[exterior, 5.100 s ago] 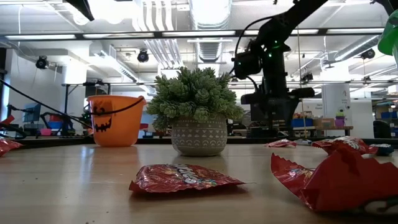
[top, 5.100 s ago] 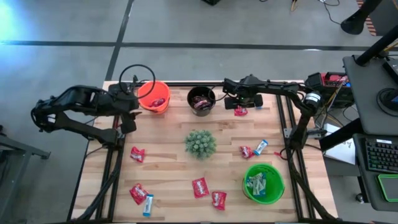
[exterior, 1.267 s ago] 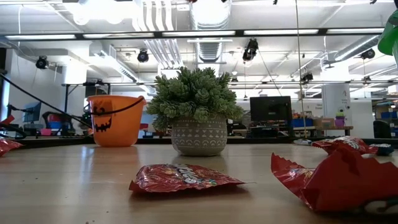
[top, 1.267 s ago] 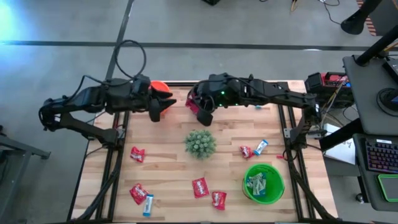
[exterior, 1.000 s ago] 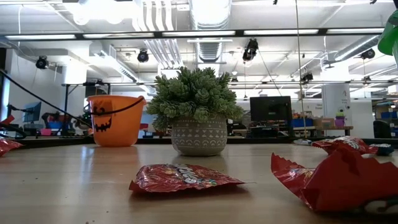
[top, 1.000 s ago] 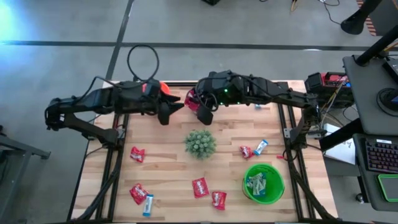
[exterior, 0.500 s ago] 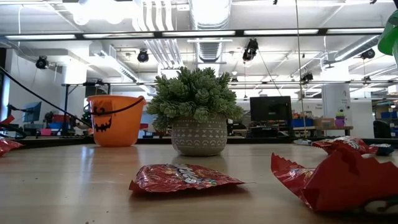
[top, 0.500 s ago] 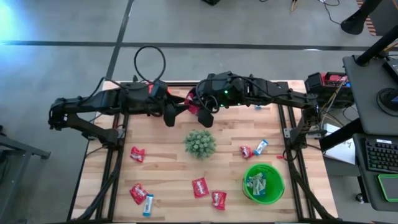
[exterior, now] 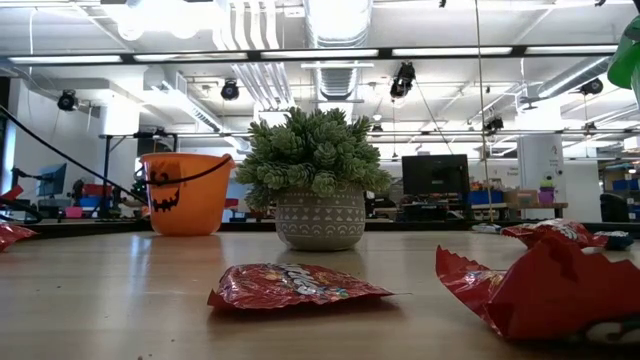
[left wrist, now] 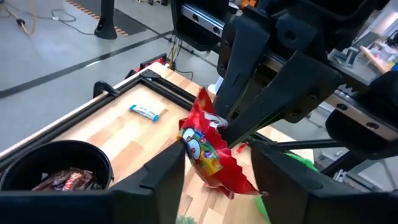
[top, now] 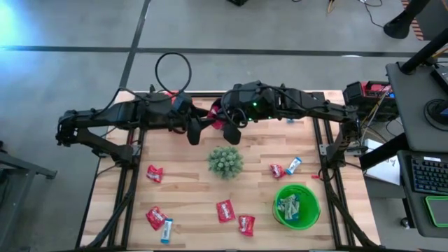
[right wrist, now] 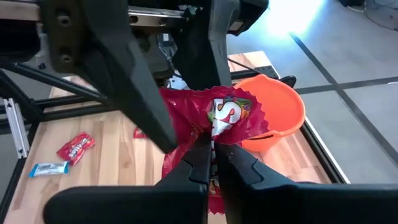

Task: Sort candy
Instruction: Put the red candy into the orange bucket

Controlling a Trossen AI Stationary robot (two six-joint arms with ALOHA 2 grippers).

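Observation:
A red candy packet (left wrist: 208, 152) hangs over the far middle of the table, and my right gripper (right wrist: 214, 155) is shut on it. My left gripper (left wrist: 217, 168) is open, with one finger on each side of the same packet (right wrist: 214, 115). In the high view the two grippers meet nose to nose, the left (top: 198, 127) and the right (top: 227, 126). Several red and blue-white candies (top: 225, 210) lie loose on the near half of the table. My right gripper pinches the red packet between its two fingers at a crumpled part near the packet's edge (right wrist: 211, 138). The fingers slant down from the table's right side. The packet is lifted clear of the table, its free end toward my left gripper. My left gripper: I cannot tell whether its fingers touch the packet.
A black bucket (left wrist: 59, 155) holding brown candies stands under the grippers. An orange bucket (right wrist: 280, 115) is at the far left. A green bucket (top: 297, 204) with candy sits near right. The spiky green plant (top: 225, 161) stands mid-table, and a blue-white candy (left wrist: 144, 111) lies far right.
My left gripper has moved toward the table's right, away from the orange bucket and up to the red packet, turning a good deal as it went. My right gripper has shut and risen with the packet held clear.

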